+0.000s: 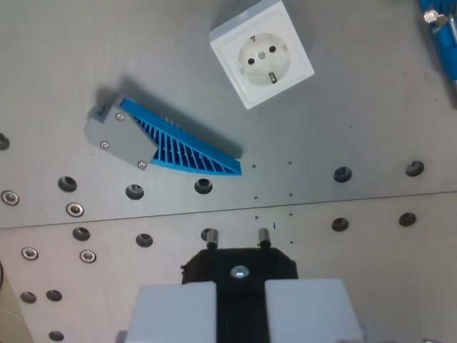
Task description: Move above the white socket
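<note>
Socket (261, 60) is sitting flat on the metal plate (357, 100), up near the far edge in the wrist view, a bit right of centre, turned at an angle, face with the two pin holes pointing up. It's lying well apart from my gripper (240, 304), which is showing at the bottom edge of the view. My two pale fingers (175, 311) are standing side by side with a dark gap between them, so my jaws are sitting apart and gripping nothing. Two small pins are poking out just beyond the black mount. Grey and blue ribbed part (161, 139) is lying on the plate toward the wrist view's left, between me and the socket but off to the side, not touching it. Blue part (443, 36) is showing at the top right corner. Seam is running across the plate, with rows of bolt holes (203, 186) along it.
</note>
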`<state>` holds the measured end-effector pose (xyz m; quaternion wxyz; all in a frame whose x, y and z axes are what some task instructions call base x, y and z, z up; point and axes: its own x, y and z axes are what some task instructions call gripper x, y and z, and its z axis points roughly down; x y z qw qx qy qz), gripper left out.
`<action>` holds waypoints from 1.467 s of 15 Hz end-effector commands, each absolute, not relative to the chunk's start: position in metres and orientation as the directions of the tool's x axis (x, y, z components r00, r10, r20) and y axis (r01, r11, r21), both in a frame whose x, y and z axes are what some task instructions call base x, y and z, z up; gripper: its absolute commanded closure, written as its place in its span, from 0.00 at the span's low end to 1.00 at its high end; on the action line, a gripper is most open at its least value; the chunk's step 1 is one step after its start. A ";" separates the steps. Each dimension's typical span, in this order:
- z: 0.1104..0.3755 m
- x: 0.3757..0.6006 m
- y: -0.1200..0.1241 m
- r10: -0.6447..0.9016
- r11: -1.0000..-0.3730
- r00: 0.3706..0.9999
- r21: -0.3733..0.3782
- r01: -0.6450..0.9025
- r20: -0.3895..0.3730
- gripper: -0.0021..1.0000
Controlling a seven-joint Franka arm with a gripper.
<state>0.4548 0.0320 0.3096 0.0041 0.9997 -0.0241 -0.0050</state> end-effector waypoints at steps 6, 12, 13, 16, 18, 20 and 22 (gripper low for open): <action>0.291 0.458 0.028 0.047 -0.999 0.998 -0.001 0.047 0.030 1.00; 0.271 0.458 0.024 0.117 -0.993 0.992 0.002 0.117 0.054 1.00; 0.267 0.458 0.023 0.128 -0.992 0.990 0.003 0.128 0.054 1.00; 0.254 0.459 0.020 0.165 -0.986 0.985 0.008 0.165 0.055 1.00; 0.245 0.460 0.019 0.190 -0.982 0.980 0.010 0.190 0.053 1.00; 0.237 0.460 0.018 0.214 -0.977 0.976 0.011 0.214 0.048 1.00; 0.229 0.461 0.016 0.237 -0.972 0.971 0.012 0.237 0.043 1.00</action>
